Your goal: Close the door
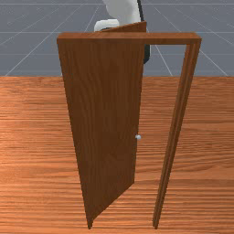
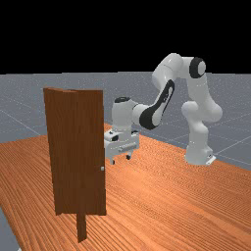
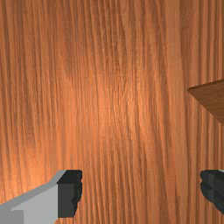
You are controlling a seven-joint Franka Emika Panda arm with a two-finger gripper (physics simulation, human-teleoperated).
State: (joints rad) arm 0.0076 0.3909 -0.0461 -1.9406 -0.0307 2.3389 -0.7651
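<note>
In the far view my gripper hangs above the table, fingers apart, just to the far view's right of the door. The front view has the brown door standing ajar, hinged at the front view's left post and swung back toward the arm. Its small pale knob sits on the free edge; the far view shows the knob too. Behind the door's top, part of the white arm is visible in the front view. In the wrist view the gripper is open with nothing between its fingers, and a door corner lies beyond one finger.
The door frame's top beam and free-side post stand upright on the wooden table, with a gap between post and door edge. In the far view, bare table stretches between the door and the arm's base.
</note>
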